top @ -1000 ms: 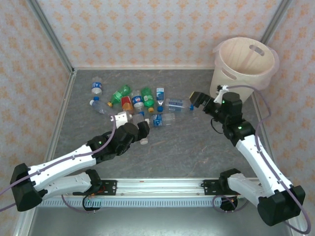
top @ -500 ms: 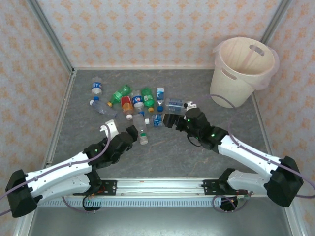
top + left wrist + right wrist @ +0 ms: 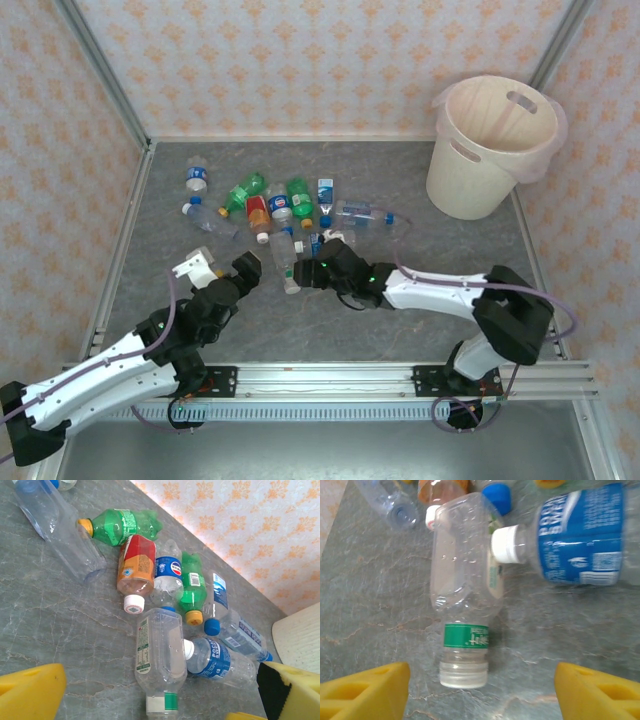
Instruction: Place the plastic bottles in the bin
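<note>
We start at the right gripper (image 3: 480,679): its yellow fingers (image 3: 367,690) stand apart, one on each side, clamped on nothing. Between them sits the capped neck of a clear bottle (image 3: 465,580), lying flat on the grey table (image 3: 570,630). Neither pad looks to be touching it. Here's the relation that matters: the bottle's long axis runs straight out ahead of the fingers, cap end nearest the wrist and body stretching away, so it lies square across the line along which the jaws close. We'd judge that a pinch here meets the narrow neck by the green band, not the wider, dented body farther out. Just off the right-hand finger and a little ahead, a blue-label bottle (image 3: 580,540) points its white cap at the clear one's shoulder, nearly touching, so it may get nudged. Beyond that lies the rest of the heap (image 3: 285,205), green and clear. In the overhead view the left gripper (image 3: 160,697) hangs just to the other side of the same clear bottle, fingers spread wide and empty. The right one is nearer and already astride, so we call this the right arm's pick. The bin (image 3: 475,185) stands well apart, back behind the right wrist at the table's far corner, so a long carry awaits.
</note>
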`<state>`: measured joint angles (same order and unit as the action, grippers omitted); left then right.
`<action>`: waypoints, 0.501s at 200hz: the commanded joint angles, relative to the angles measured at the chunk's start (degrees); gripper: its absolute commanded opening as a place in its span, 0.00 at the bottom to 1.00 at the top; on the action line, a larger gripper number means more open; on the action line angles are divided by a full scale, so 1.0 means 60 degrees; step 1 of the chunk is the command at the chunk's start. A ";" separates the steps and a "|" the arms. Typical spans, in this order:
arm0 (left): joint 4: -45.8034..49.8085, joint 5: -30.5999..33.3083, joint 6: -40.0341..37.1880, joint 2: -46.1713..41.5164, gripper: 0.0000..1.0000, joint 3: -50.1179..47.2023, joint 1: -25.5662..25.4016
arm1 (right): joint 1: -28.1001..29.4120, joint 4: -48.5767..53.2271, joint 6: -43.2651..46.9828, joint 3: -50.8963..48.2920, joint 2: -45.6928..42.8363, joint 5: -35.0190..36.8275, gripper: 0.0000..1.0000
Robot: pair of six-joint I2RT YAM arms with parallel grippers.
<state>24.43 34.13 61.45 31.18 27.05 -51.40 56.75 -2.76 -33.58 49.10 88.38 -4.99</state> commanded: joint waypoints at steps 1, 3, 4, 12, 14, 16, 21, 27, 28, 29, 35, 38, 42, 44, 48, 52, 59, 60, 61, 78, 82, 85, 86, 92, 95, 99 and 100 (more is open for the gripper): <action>0.0234 0.0173 -0.0288 -0.0226 0.99 -0.0172 -0.0047 | 0.0144 -0.0343 -0.0035 0.0601 0.0615 -0.0241 0.74; 0.0224 0.0172 -0.0319 -0.0237 0.99 -0.0165 -0.0047 | 0.0160 -0.0344 -0.0033 0.0637 0.0668 -0.0253 0.74; 0.0215 0.0157 -0.0337 -0.0241 0.99 -0.0161 -0.0047 | 0.0155 -0.0345 -0.0031 0.0658 0.0681 -0.0267 0.74; 0.0161 0.0093 -0.0451 -0.0281 0.99 -0.0136 -0.0046 | 0.0195 -0.0372 -0.0013 0.0788 0.0931 -0.0350 0.72; 0.0144 0.0078 -0.0477 -0.0284 0.99 -0.0130 -0.0043 | 0.0206 -0.0381 -0.0013 0.0816 0.0989 -0.0372 0.72; 0.0129 0.0064 -0.0506 -0.0284 0.99 -0.0121 -0.0046 | 0.0216 -0.0387 -0.0013 0.0845 0.1047 -0.0391 0.72; 0.0095 0.0028 -0.0595 -0.0301 0.99 -0.0101 -0.0037 | 0.0227 -0.0362 -0.0024 0.0953 0.1178 -0.0427 0.72; 0.0055 -0.0017 -0.0696 -0.0316 0.99 -0.0077 -0.0044 | 0.0239 -0.0313 -0.0041 0.1066 0.1391 -0.0449 0.72; 0.0050 -0.0018 -0.0716 -0.0317 0.99 -0.0073 -0.0045 | 0.0246 -0.0307 -0.0042 0.1085 0.1416 -0.0453 0.72; 0.0048 -0.0026 -0.0733 -0.0318 0.99 -0.0064 -0.0039 | 0.0250 -0.0297 -0.0042 0.1102 0.1451 -0.0455 0.72; 0.0029 -0.0037 -0.0815 -0.0306 0.99 -0.0028 -0.0048 | 0.0265 -0.0252 -0.0062 0.1198 0.1629 -0.0461 0.72; 0.0041 -0.0045 -0.0842 -0.0297 0.99 -0.0006 -0.0040 | 0.0271 -0.0244 -0.0058 0.1249 0.1705 -0.0457 0.72; 0.0058 -0.0036 -0.0860 -0.0296 0.99 0.0014 -0.0040 | 0.0284 -0.0229 -0.0057 0.1295 0.1808 -0.0478 0.72; 0.0078 -0.0023 -0.0876 -0.0287 0.99 0.0036 -0.0038 | 0.0283 -0.0228 -0.0057 0.1316 0.1871 -0.0477 0.72; 0.0109 -0.0001 -0.0881 -0.0289 0.99 0.0062 -0.0039 | 0.0295 -0.0228 -0.0050 0.1355 0.1956 -0.0496 0.72; 0.0150 0.0020 -0.0881 -0.0289 0.99 0.0101 -0.0034 | 0.0302 -0.0220 -0.0060 0.1387 0.2061 -0.0501 0.72; 0.0197 0.0050 -0.0896 -0.0288 0.99 0.0145 -0.0033 | 0.0307 -0.0227 -0.0058 0.1463 0.2228 -0.0540 0.72; 0.0202 0.0052 -0.0904 -0.0289 0.99 0.0155 -0.0033 | 0.0317 -0.0220 -0.0058 0.1466 0.2260 -0.0549 0.72; 0.0211 0.0060 -0.0900 -0.0289 0.99 0.0160 -0.0040 | 0.0322 -0.0216 -0.0057 0.1490 0.2283 -0.0562 0.71; 0.0234 0.0042 -0.0965 -0.0344 0.99 0.0222 -0.0042 | 0.0339 -0.0086 -0.0019 0.1776 0.2711 -0.0629 0.69; 0.0225 0.0039 -0.0975 -0.0353 0.99 0.0223 -0.0037 | 0.0333 -0.0055 -0.0004 0.1849 0.2799 -0.0618 0.69; 0.0222 0.0039 -0.0976 -0.0370 0.99 0.0223 -0.0035 | 0.0335 -0.0032 0.0001 0.1894 0.2868 -0.0610 0.69; 0.0221 0.0039 -0.0987 -0.0374 0.99 0.0223 -0.0034 | 0.0338 -0.0027 0.0008 0.1909 0.2887 -0.0607 0.69; 0.0201 0.0014 -0.1008 -0.0402 0.99 0.0223 -0.0045 | 0.0354 0.0013 0.0027 0.1987 0.3014 -0.0610 0.67; 0.0195 0.0011 -0.1013 -0.0417 0.99 0.0223 -0.0043 | 0.0345 0.0028 0.0030 0.2027 0.3076 -0.0597 0.67; 0.0204 0.0017 -0.1035 -0.0428 0.99 0.0223 -0.0043 | 0.0350 0.0043 0.0031 0.2073 0.3156 -0.0589 0.66; 0.0205 0.0014 -0.1039 -0.0432 0.99 0.0223 -0.0038 | 0.0353 0.0054 0.0031 0.2079 0.3170 -0.0589 0.66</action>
<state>24.67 33.50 56.93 29.56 26.89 -51.40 58.39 -3.75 -33.63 58.85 105.06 -8.73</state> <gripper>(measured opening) 0.992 0.675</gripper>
